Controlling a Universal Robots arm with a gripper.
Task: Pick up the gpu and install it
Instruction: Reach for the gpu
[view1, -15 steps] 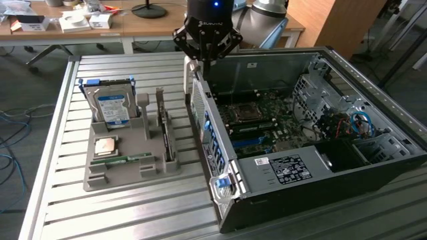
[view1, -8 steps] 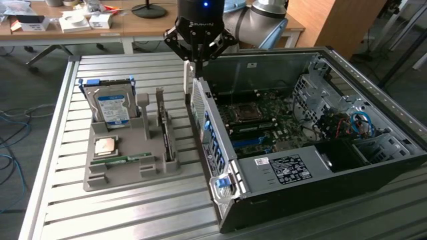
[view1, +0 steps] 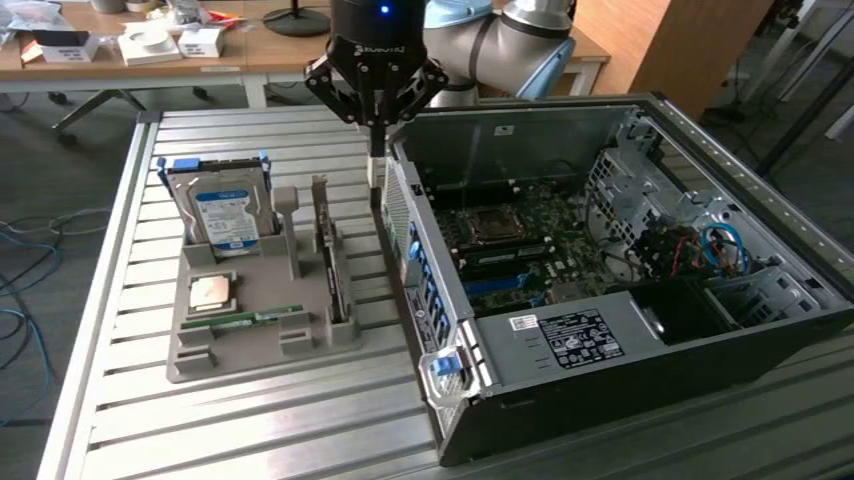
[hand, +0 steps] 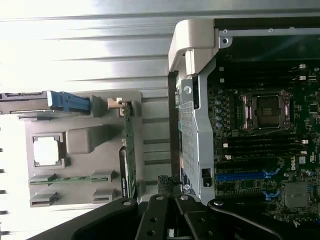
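Seen from outside, the gripper (view1: 378, 165) hangs closed on nothing over the computer case (view1: 527, 350) wall; the wrist view gives the gpu (hand: 129, 150) edge-on (upright in its tray (hand: 85, 137)).

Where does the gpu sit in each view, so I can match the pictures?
Exterior view: gpu stands on edge in the grey tray, on its side nearest the computer case.
Wrist view: gpu edge-on, between the square silver chip and the case.
Shared landmark: that chip, lying in the tray.

Lower edge of gpu (hand: 128, 150) hidden in holder (hand: 82, 142)
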